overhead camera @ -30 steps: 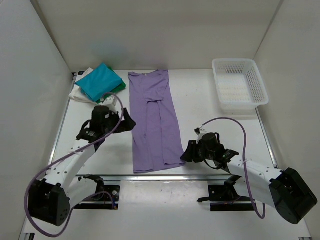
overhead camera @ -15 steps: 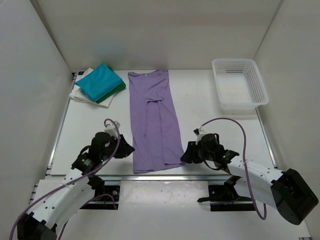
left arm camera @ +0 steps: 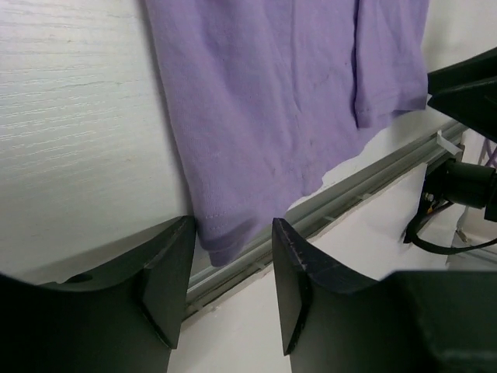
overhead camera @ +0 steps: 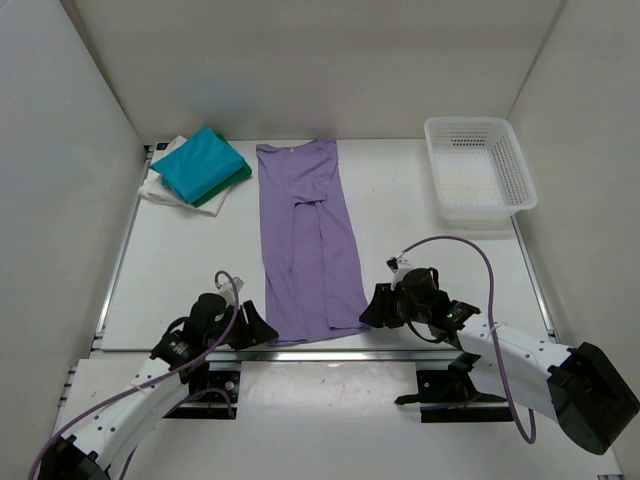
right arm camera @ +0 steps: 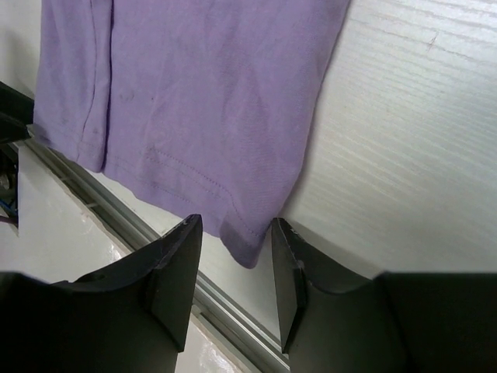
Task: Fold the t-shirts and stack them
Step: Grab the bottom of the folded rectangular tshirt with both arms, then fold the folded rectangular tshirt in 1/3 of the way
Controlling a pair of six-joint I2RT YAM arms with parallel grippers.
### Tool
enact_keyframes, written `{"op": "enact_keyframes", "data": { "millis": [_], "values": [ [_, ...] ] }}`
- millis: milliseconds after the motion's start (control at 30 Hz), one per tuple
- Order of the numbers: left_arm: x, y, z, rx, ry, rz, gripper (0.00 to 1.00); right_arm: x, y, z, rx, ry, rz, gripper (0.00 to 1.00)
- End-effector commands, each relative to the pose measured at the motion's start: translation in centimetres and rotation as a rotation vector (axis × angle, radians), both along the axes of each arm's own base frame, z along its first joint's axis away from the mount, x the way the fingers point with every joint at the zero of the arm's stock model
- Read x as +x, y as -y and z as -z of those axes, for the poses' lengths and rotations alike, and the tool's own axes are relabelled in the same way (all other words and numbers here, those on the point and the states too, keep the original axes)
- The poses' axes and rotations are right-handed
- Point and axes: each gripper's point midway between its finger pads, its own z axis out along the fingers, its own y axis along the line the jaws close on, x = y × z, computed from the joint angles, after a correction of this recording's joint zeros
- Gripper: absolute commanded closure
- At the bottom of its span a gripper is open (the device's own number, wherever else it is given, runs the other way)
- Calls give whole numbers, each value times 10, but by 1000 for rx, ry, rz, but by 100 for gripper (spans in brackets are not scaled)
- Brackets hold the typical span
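Left hand (left arm camera: pixel 231 233) and right hand (right arm camera: pixel 235 233) parted astride lavender t-shirt (overhead camera: pixel 305 240) hem corners, contact unclear

Lavender t-shirt (overhead camera: pixel 308 240) lies flat, lengthwise; folded t-shirts (overhead camera: pixel 197 169) stacked far-left.

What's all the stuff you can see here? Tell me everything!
purple t-shirt: one, lavender, laid flat down the table's middle
teal t-shirt: one, teal, folded, top of the far-left stack
dark green t-shirt: one, dark green, under the teal one
white t-shirt: one, white, bottom of that stack
basket: one, white, far right
table: one, white
left gripper: one, black, open at the hem's left corner
right gripper: one, black, open at the hem's right corner
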Motion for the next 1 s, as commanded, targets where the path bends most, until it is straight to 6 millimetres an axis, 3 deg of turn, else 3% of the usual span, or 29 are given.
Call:
{"op": "enact_keyframes", "data": {
  "millis": [0,300,400,467,533,633,700,733,767,800,833,867,900,933,967],
  "values": [
    [-16,-4,16,25,-87,11,45,-3,-4,-3,32,13,2,62],
    [-23,3,19,-11,-102,45,54,-12,-2,13,33,-32,18,72],
    [-19,3,11,10,-76,54,70,-11,-2,14,41,-38,27,88],
    [-19,0,10,33,-72,56,88,-13,-6,12,41,-41,26,99],
    [-22,-3,6,50,-80,70,99,-22,-10,11,25,-43,-1,100],
    [-25,0,-22,10,-57,92,100,-43,-17,3,4,-42,-39,99],
    [-13,2,-68,-20,36,73,100,-50,-18,-9,-16,-19,-42,100],
    [-5,-1,-86,2,71,64,100,-45,-23,-25,3,13,-45,100],
    [0,-1,-89,17,55,69,100,-33,-24,-41,6,45,-35,100],
    [10,2,-111,-5,101,67,100,-24,-18,-44,-13,51,-36,100],
    [20,3,-122,-7,110,59,100,-13,-25,-65,15,79,-48,100],
    [37,5,-138,-4,152,39,100,5,-25,-80,21,107,-40,100],
    [52,3,-136,49,155,19,100,28,-23,-92,15,143,-15,100],
    [64,4,-154,49,197,-2,100,38,-26,-101,21,181,-39,99],
    [84,3,-163,81,225,-37,100,62,-26,-111,22,185,-3,100]
  ]
}}
